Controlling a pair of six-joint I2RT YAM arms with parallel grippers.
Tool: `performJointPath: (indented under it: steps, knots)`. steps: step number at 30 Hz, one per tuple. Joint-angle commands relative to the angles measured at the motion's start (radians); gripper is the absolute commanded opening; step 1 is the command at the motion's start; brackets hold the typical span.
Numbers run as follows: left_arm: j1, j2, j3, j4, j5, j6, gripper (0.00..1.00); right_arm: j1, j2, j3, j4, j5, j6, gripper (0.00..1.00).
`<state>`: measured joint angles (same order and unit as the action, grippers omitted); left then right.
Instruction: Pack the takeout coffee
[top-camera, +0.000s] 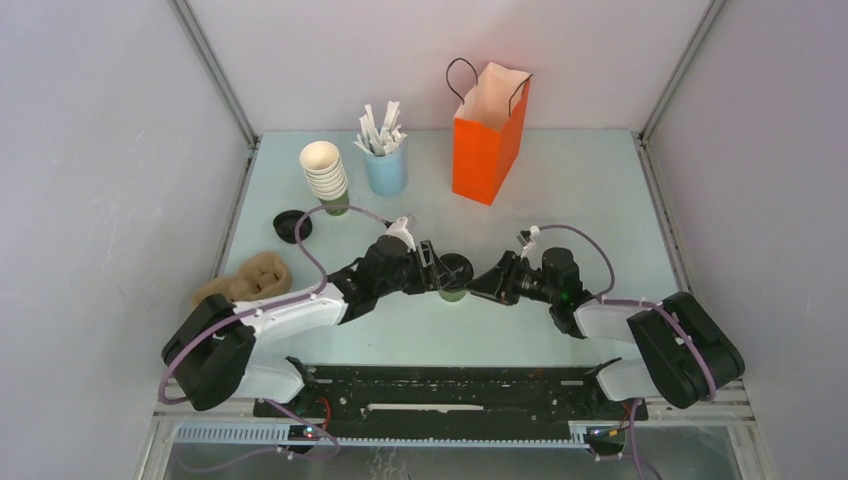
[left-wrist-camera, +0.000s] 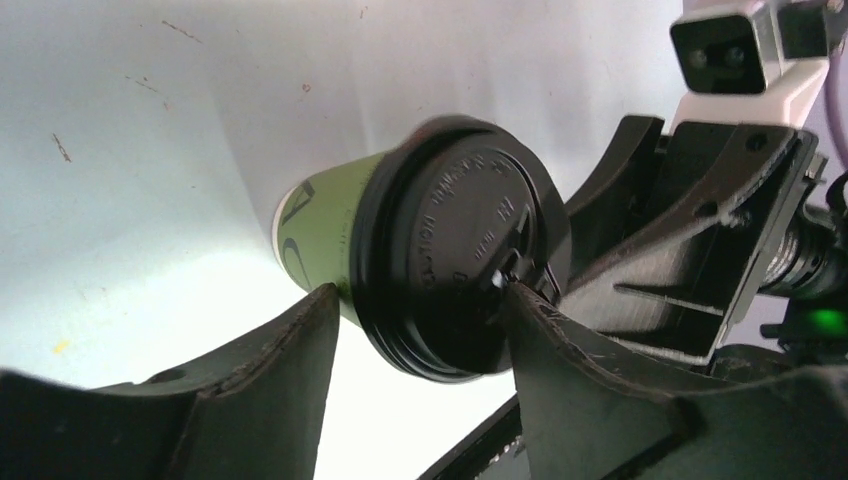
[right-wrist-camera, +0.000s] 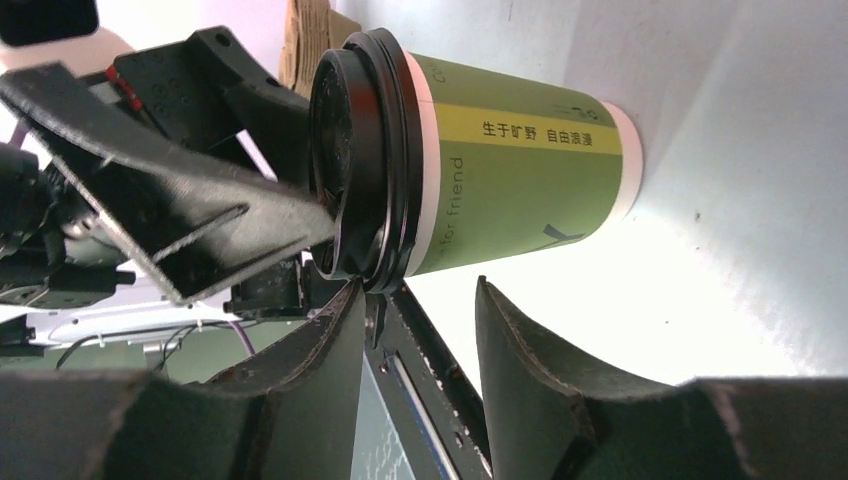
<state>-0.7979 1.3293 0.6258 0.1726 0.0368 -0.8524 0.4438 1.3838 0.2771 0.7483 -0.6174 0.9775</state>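
The takeout coffee (top-camera: 455, 280), a green paper cup (right-wrist-camera: 510, 180) with a black lid (left-wrist-camera: 450, 245), stands on the table between the two arms. My left gripper (left-wrist-camera: 420, 295) reaches it from the left. One finger (left-wrist-camera: 300, 340) lies against the green wall just under the rim and the other (left-wrist-camera: 540, 340) rests on the lid's top, and the jaws are opening at the cup's top end. My right gripper (right-wrist-camera: 415, 290) is open on the cup's right side. Its left fingertip (right-wrist-camera: 345, 300) touches the lid's rim, and nothing sits between its fingers.
An orange paper bag (top-camera: 490, 130) stands open at the back. A stack of cream cups (top-camera: 325, 175) and a light blue cup of white sticks (top-camera: 385, 160) stand back left. A loose black lid (top-camera: 292, 225) and a brown cardboard carrier (top-camera: 245, 285) lie at the left.
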Motion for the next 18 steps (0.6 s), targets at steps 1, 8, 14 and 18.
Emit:
performJointPath:
  steps: [1, 8, 14, 18]
  knots:
    - [0.006, -0.033, 0.073, -0.146, 0.079, 0.078, 0.68, -0.035, 0.009, 0.024, -0.316, 0.068, -0.127, 0.5]
    - [0.08, -0.056, 0.102, -0.131, 0.145, 0.08, 0.81, -0.083, 0.0, 0.096, -0.336, -0.056, -0.158, 0.56]
    - [0.117, -0.066, 0.107, -0.136, 0.158, 0.092, 0.92, -0.118, -0.049, 0.154, -0.362, -0.15, -0.146, 0.69]
    - [0.153, -0.07, 0.099, -0.114, 0.189, 0.09, 0.93, -0.123, -0.093, 0.193, -0.406, -0.188, -0.165, 0.82]
